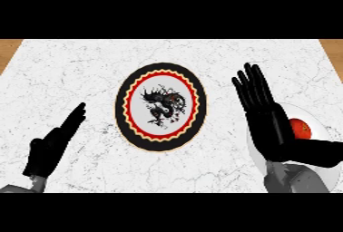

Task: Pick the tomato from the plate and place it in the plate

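Leftmost, at the lower left of the frame, the left hand (55,140) is seen edge-on, its fingers held straight and pointing up and to the right; nothing is held in it, and it is kept well apart from both plates. Beneath everything, a white marble counter (80,72) is spread across the frame, with strips of wood shown at the upper left and upper right corners. At the centre of the frame a dark plate (161,106) is laid flat on the counter; a black rim, a red and cream scalloped ring and a black dragon figure on a pale middle are shown on it, and nothing is seen lying on it. Right of centre, the right hand (264,113) is raised with its fingers straight and close together, pointing toward the top of the frame, while its thumb is stretched out to the right along the lower edge of the tomato; whether the thumb is touching the tomato cannot be told, and nothing is gripped. At the right edge, a white plate (320,129) is partly hidden behind that hand, and the tomato (303,128) is seen resting on it, just beside the palm.
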### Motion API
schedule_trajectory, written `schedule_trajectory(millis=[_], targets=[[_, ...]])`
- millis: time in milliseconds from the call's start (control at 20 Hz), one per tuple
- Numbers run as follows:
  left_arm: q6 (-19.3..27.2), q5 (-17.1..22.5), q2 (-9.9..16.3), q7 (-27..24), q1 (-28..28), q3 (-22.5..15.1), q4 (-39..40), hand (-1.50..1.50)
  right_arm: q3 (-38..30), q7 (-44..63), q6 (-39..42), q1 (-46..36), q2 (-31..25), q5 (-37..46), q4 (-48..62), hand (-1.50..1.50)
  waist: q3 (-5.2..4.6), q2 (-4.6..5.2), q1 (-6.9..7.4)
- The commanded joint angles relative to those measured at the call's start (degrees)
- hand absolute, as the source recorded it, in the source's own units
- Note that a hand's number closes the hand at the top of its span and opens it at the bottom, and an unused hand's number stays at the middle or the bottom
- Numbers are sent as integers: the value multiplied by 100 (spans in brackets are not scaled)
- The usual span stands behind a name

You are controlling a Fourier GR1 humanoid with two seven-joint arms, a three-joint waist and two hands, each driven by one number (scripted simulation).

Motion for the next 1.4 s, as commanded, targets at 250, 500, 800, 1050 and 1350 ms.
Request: schedule_trajectory(millis=[250, 500, 800, 1050, 1350], targets=[[430, 125, -279, -583, -147, 617, 34, 0, -2469, 839, -1849, -270, -170, -756, 1688, 150, -27, -143, 36], [210, 313, -472, -691, -109, 572, 241, 0, -2572, 394, -3831, -187, -390, 759, 2606, -150, -37, -145, 67], [69, 155, -783, -1170, -212, 620, 858, 0, -1896, -123, -5009, -433, 220, 1824, 3175, -150, -24, -232, -27], [60, 149, -795, -872, -223, 675, 678, 0, -1283, 1348, -5850, 179, -246, 2603, 2430, -150, -33, -280, -113], [70, 39, -821, -1130, -92, 740, 896, 0, -446, 3730, -5139, 389, -1257, 3256, 2520, -150, -61, -286, -106]])
